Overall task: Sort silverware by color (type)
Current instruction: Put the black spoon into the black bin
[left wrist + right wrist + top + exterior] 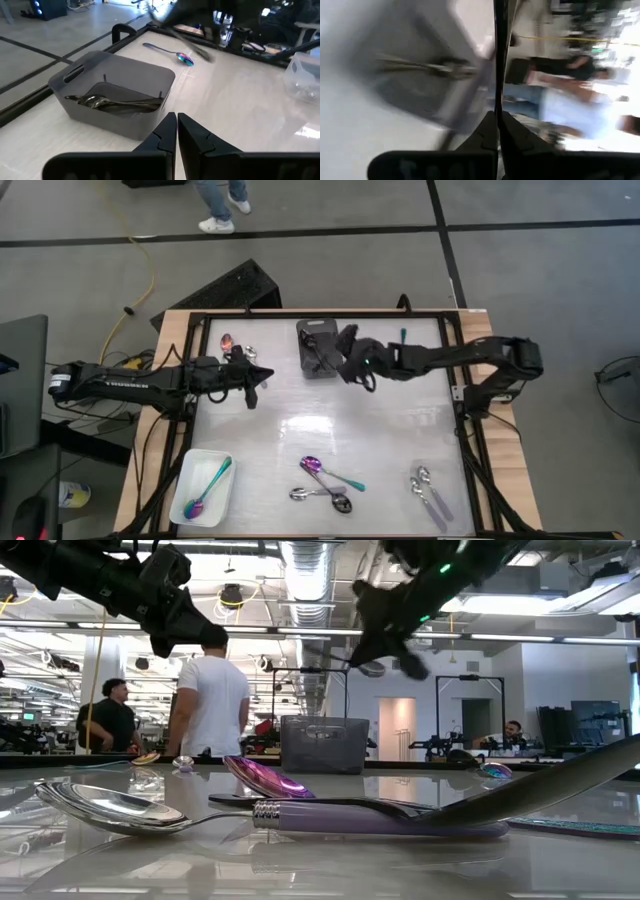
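A: Over the black bin (317, 349) at the table's far edge, the right gripper (352, 366) is pinched on a dark spoon (500, 40); the wrist view shows the thin handle running straight up from between the tips.

B: Left gripper (252, 388)?

A: Fingers pressed together, nothing in them, hovering near the far-left corner.

B: Rest of the silverware?

A: Dark ones lie in the bin. A rainbow spoon (204, 491) is in the white tray (187, 477). A mixed cluster (325, 483) sits near-centre, two silver spoons (429, 493) near-right, and a couple (236, 346) far-left.

B: Handling?

A: Prob. light, rigid, slick metal, lying flat. Best grip mid-handle, across the narrow width; bowls would likely slip.
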Controlling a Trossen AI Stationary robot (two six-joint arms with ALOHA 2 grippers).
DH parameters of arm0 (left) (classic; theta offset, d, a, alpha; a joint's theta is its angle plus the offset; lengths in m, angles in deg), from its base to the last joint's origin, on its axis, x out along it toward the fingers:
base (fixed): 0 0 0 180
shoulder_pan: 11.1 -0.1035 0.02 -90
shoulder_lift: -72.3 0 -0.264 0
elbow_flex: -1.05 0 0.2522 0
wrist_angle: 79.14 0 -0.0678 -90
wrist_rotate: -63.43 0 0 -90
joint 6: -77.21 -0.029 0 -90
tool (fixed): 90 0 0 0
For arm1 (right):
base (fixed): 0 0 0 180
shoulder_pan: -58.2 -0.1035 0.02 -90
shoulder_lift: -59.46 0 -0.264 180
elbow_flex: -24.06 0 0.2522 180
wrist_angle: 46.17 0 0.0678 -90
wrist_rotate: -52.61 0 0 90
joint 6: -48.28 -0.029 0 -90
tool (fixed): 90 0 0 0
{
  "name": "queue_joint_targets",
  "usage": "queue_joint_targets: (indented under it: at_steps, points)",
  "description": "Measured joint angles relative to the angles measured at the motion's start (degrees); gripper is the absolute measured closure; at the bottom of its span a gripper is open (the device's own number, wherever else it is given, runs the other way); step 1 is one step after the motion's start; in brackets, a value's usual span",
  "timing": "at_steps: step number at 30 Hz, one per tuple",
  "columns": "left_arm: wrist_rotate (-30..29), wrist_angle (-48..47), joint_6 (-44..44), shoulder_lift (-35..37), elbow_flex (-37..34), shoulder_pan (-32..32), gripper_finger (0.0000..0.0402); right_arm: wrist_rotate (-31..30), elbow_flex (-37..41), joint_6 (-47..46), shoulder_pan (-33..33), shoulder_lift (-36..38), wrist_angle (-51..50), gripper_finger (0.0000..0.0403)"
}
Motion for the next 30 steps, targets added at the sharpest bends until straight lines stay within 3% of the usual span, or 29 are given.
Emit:
queue_joint_targets:
  at_steps: [5,8,13,21,30]
  points:
    - [-0.03,-0.55,-2.93,0.00,0.02,0.00,0.0402,0.42,-1.08,13.03,5.42,-5.50,6.17,0.0378]
    - [-0.06,-0.39,-4.64,0.00,0.01,0.00,0.0402,3.64,-2.80,16.60,7.63,-8.15,5.50,0.0378]
    - [-0.08,-0.63,-5.81,0.00,0.00,-0.07,0.0401,7.59,-6.85,17.50,8.55,-12.75,6.28,0.0378]
    - [0.68,-0.94,-3.95,0.00,0.00,0.24,0.0402,7.37,-10.63,26.95,8.48,-18.41,5.71,0.0378]
    - [1.38,-1.93,-4.04,0.02,0.00,0.24,0.0402,7.37,-11.98,26.28,8.28,-19.66,5.25,0.0366]
